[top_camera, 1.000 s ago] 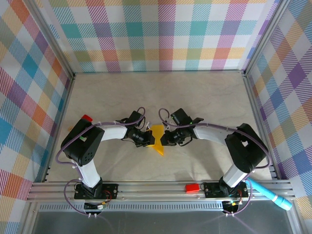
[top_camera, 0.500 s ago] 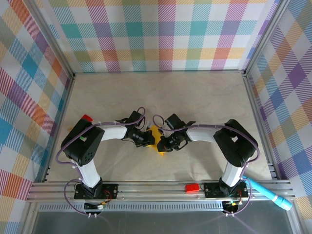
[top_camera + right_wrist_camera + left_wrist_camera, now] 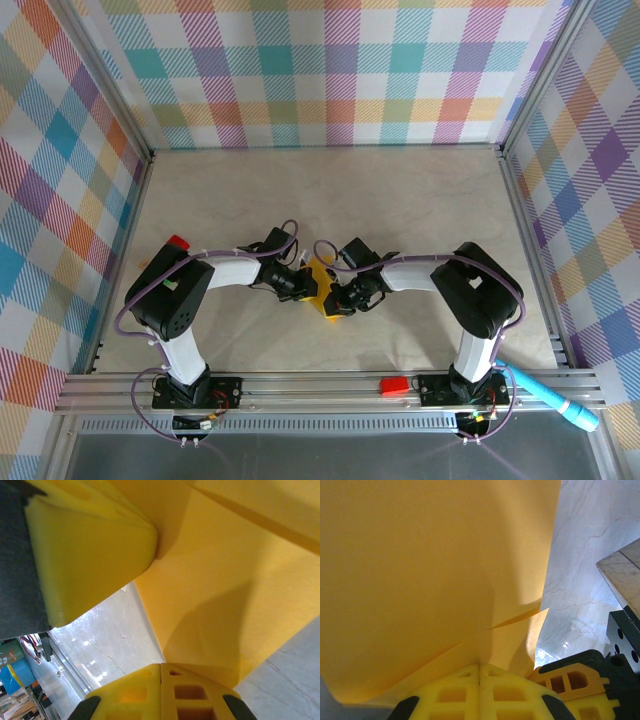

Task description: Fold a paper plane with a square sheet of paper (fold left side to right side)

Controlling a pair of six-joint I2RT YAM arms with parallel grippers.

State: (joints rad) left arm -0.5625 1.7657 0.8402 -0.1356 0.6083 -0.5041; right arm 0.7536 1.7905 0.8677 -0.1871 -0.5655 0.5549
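Marbled tabletop (image 3: 400, 200) inside checked walls (image 3: 330, 70): folded yellow paper (image 3: 319, 272) lies at frame centre, left gripper (image 3: 304, 286) and right gripper (image 3: 337, 297) both clenched, tips against it from either side; whether either pinches it is unclear.

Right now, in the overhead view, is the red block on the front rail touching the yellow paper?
No, the red block sits on the front rail, clearly apart from the yellow paper beyond it.
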